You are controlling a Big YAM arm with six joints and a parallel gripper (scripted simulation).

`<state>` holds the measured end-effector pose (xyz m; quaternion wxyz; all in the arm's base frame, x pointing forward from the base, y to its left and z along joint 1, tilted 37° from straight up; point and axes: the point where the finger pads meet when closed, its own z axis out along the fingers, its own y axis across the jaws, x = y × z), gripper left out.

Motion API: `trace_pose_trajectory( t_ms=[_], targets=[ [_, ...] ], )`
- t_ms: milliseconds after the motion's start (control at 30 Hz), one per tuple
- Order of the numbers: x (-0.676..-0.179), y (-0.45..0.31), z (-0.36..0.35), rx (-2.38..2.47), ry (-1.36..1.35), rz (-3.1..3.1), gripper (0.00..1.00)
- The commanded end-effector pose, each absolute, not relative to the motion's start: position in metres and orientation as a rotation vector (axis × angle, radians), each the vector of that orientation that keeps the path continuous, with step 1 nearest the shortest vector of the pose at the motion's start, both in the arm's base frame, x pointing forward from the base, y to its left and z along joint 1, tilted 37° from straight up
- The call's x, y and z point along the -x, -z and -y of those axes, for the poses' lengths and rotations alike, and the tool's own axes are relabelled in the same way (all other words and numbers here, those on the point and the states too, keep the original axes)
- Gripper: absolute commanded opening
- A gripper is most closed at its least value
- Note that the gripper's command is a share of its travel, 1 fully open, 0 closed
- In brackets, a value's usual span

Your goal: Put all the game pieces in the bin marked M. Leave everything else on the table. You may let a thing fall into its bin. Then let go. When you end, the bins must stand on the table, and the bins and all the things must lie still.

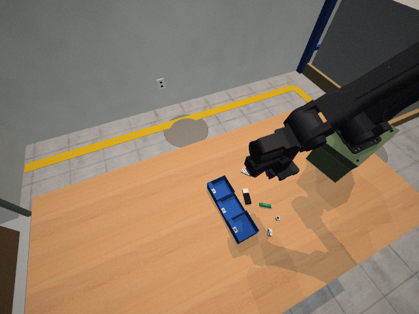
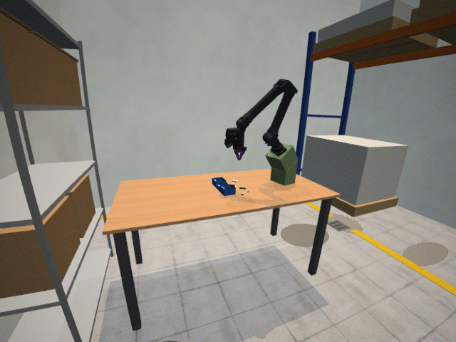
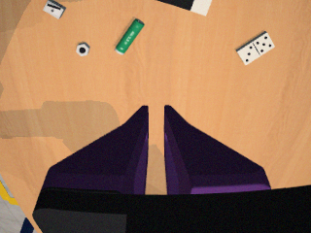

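Just beside the 3 blue bins (image 1: 248, 236) (image 2: 229, 192) lies a black-and-white block (image 1: 247, 197) (image 3: 180, 2). The domino (image 1: 245, 171) (image 2: 234, 180) (image 3: 256, 48), outside the bins, lies near their end, as does the sharpener (image 1: 270, 231) (image 2: 242, 193) (image 3: 54, 9) at the other. Farther from them are the green battery (image 1: 265, 205) (image 2: 242, 188) (image 3: 129, 37), then the nut (image 1: 277, 218) (image 2: 248, 191) (image 3: 83, 49). Higher than the bins, the gripper (image 1: 270, 174) (image 2: 239, 158) (image 3: 155, 116) is closed to a slit, holding and touching nothing. Bin labels and battery print are too small to read.

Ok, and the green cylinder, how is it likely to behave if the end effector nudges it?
The green cylinder lies on its side, so a push across its length would probably roll it. Its straight, smooth-looking body suggests it is stiff and perhaps slippery.
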<state>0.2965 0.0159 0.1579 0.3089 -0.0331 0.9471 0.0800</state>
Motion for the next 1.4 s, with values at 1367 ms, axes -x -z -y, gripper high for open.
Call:
trace_pose_trajectory(
  t_ms=[1367],
  targets=[
    [-0.407,-0.143,0.031,0.143,-0.173,-2.458,0.08]
  ],
)
